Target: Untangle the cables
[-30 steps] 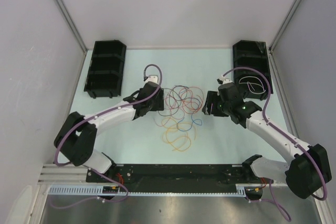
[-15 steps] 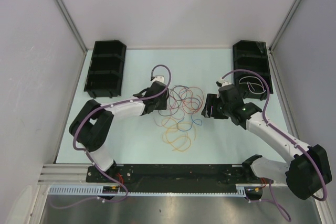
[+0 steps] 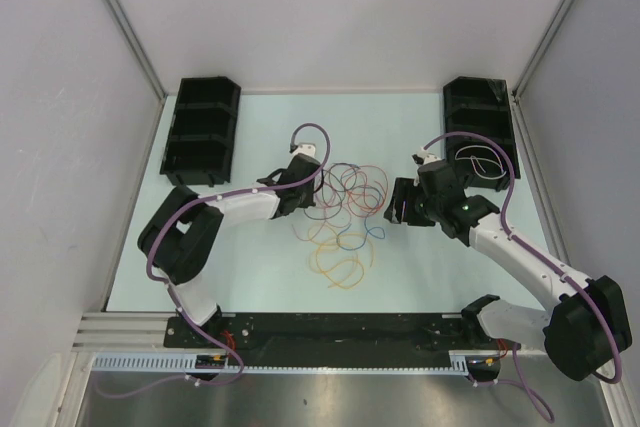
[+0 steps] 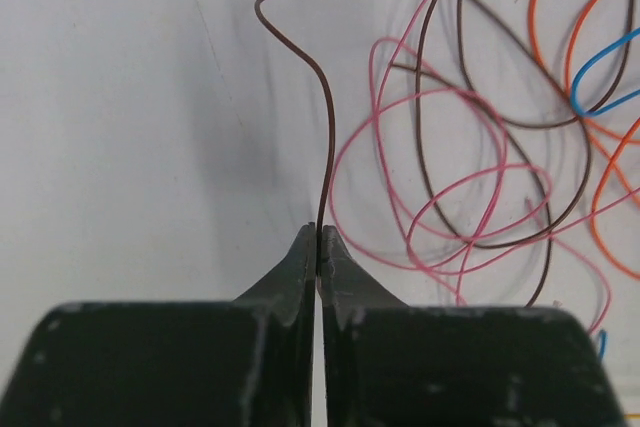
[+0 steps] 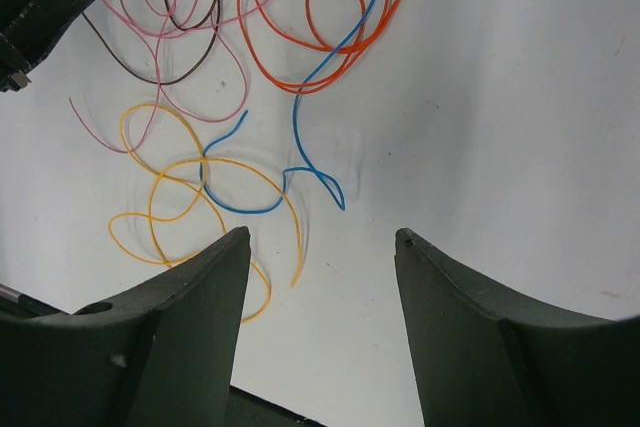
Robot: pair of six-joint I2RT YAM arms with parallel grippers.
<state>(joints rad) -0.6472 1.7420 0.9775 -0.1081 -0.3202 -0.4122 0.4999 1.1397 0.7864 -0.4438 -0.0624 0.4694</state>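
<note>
Beside cables, left end effector pinches brown cable; right end effector partly open, empty.

The brown wire, pink wire, orange wire, blue wire and yellow wire are each one plain colour. The table is pale mint. The bins at the far corners are black.
</note>
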